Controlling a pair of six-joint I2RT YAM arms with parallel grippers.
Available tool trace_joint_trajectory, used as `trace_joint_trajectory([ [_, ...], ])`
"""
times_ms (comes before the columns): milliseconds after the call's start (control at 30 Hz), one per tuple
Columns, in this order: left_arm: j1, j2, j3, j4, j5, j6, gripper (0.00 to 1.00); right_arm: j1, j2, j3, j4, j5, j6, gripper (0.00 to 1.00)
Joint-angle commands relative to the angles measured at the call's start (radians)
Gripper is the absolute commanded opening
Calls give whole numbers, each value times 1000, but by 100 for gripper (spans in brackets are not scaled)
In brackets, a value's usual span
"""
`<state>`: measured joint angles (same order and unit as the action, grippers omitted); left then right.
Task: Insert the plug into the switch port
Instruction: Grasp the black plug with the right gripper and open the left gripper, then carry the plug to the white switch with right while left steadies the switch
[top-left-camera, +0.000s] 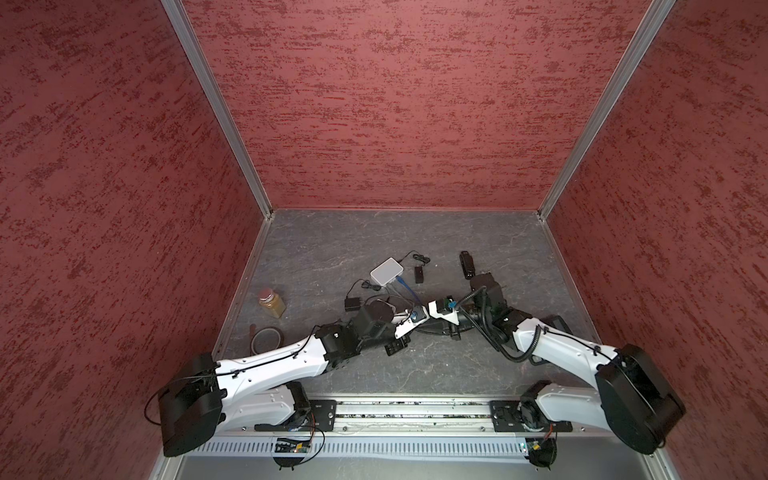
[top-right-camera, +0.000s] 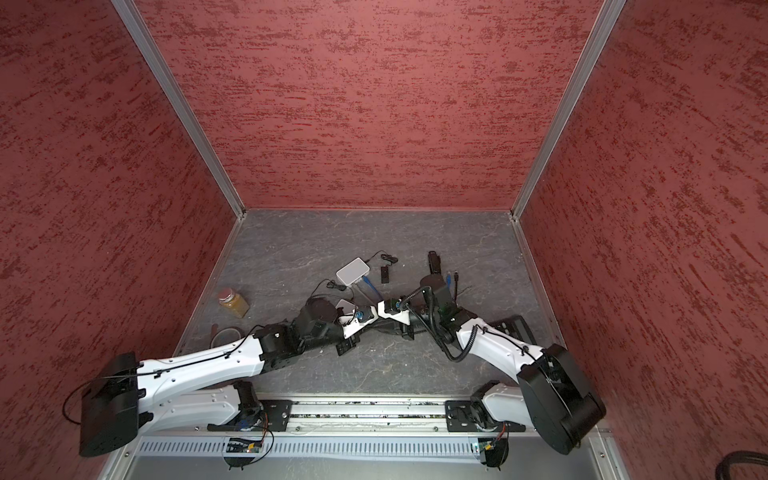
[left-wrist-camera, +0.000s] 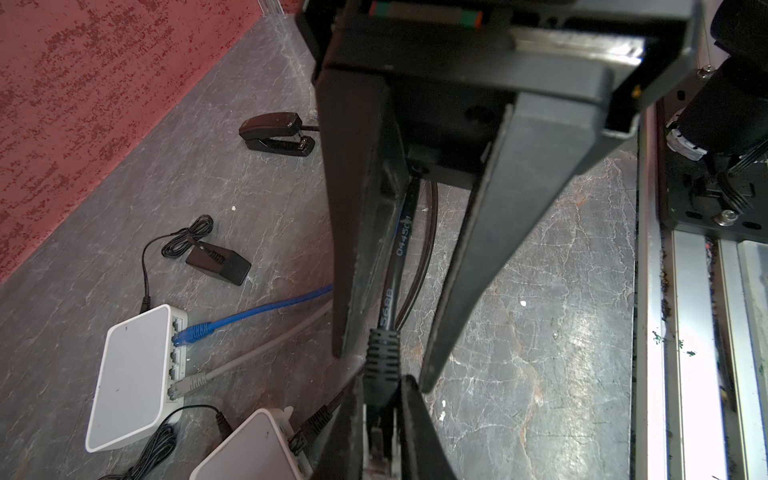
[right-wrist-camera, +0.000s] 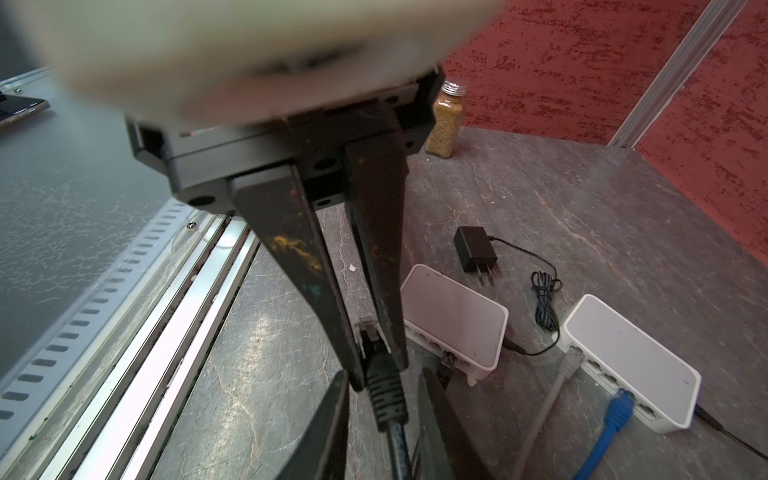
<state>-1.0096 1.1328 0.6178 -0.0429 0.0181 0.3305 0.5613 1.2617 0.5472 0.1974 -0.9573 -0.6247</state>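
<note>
A black plug with a ribbed boot hangs above the floor, and my left gripper is shut on its clear tip. My right gripper faces it head-on, open, its fingers astride the plug's black cable without pinching it. Two white switches lie on the floor. The near switch sits just beside the held plug, ports toward it, with another black cable in one port. The far switch carries a blue cable and a grey cable.
A spice jar and a tape roll stand at the left. A black stapler lies at the back right. Power adapters with coiled leads lie around the switches. The arms' metal rail runs along the front edge.
</note>
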Motion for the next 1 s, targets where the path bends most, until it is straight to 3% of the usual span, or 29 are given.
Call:
trace_joint_trajectory([
  [0,-2,-25,-16,43,-18,11,8,6,7,4,-6,-44,-8,29],
  [533,-1,-35,-28,61,-27,13,9,7,34,25,-22,-67,-19,10],
  [667,-3,-30,-33,67,-43,9,21,6,32,20,-4,-60,-12,4],
  [767,0,-39,-45,80,-57,-1,40,7,25,-3,45,-23,14,1],
  [833,20,-53,-52,71,-47,-30,59,6,19,-23,83,15,32,0],
  [967,77,-100,-80,68,-26,-90,74,8,11,-53,123,89,75,0],
])
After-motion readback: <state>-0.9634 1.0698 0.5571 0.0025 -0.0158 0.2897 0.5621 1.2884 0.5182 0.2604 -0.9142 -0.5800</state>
